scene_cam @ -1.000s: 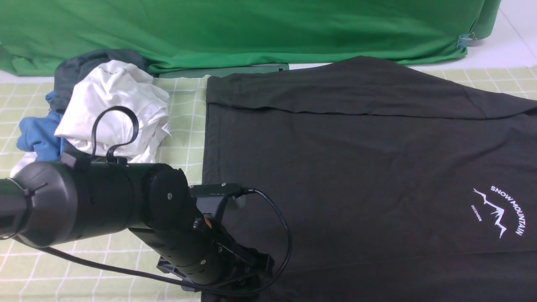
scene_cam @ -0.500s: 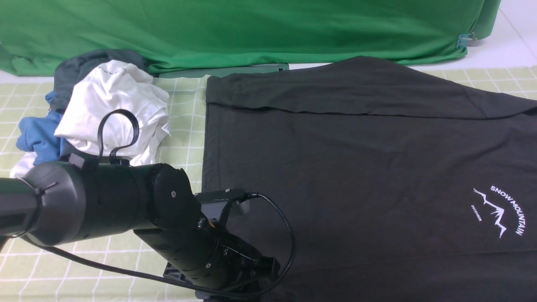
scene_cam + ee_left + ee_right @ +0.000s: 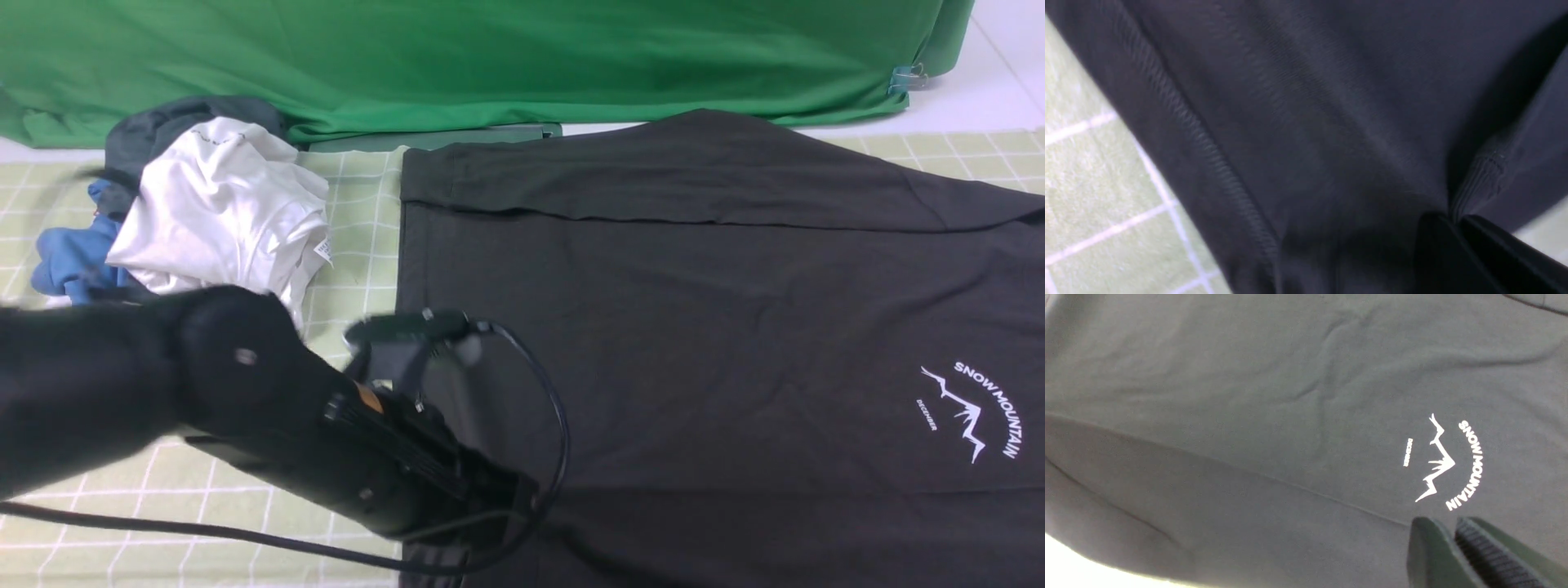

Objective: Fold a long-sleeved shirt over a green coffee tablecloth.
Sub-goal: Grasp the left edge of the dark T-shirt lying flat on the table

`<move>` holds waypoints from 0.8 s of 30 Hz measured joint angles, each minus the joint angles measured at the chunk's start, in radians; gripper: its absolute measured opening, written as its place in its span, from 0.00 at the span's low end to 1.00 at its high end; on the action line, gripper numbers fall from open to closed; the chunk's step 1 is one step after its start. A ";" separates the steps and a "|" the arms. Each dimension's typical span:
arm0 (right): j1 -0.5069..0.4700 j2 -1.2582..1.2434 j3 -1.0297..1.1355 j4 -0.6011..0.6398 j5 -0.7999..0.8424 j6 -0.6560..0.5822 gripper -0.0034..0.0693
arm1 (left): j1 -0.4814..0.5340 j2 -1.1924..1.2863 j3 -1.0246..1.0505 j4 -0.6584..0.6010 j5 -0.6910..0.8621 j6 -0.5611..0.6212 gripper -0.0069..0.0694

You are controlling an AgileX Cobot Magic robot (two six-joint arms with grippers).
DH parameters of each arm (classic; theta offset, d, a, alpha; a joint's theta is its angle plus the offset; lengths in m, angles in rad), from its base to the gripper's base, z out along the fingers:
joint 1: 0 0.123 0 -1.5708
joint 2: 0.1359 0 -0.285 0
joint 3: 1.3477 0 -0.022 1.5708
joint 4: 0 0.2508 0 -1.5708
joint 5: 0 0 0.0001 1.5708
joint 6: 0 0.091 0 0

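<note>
The black long-sleeved shirt [image 3: 694, 310] lies spread flat over the pale green checked tablecloth [image 3: 359, 204], with its white "SNOW MOUNTAIN" print [image 3: 971, 408] at the right. My left arm reaches in from the lower left, motion-blurred. Its gripper [image 3: 490, 523] sits at the shirt's near-left corner. In the left wrist view that gripper [image 3: 1453, 218] is shut on a ribbed cuff edge of the shirt [image 3: 1310, 102], and the tablecloth [image 3: 1094, 171] shows beside the hem. My right gripper [image 3: 1447, 524] hovers well above the shirt [image 3: 1249, 396] near the print [image 3: 1447, 465], jaws together and holding nothing.
A crumpled white shirt with a label tag [image 3: 220, 212], a blue garment [image 3: 65, 261] and a dark grey garment [image 3: 163, 122] are piled at the back left. Plain deep green fabric [image 3: 490, 57] hangs along the back, held by a clip [image 3: 902, 79].
My left arm dipped slightly, then lifted, now blurred; its wrist camera block rose. The shirt's near-left corner has lifted with the gripper.
</note>
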 joint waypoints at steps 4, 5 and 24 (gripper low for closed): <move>0.000 0.000 0.000 0.000 0.000 0.000 0.19 | 0.000 -0.043 -0.039 0.030 0.062 -0.045 0.12; 0.000 0.000 0.000 0.000 0.000 0.000 0.19 | 0.000 -0.043 -0.039 0.037 0.069 -0.049 0.12; 0.000 0.000 0.000 0.000 -0.001 0.000 0.21 | 0.000 0.141 0.067 0.058 0.023 -0.138 0.20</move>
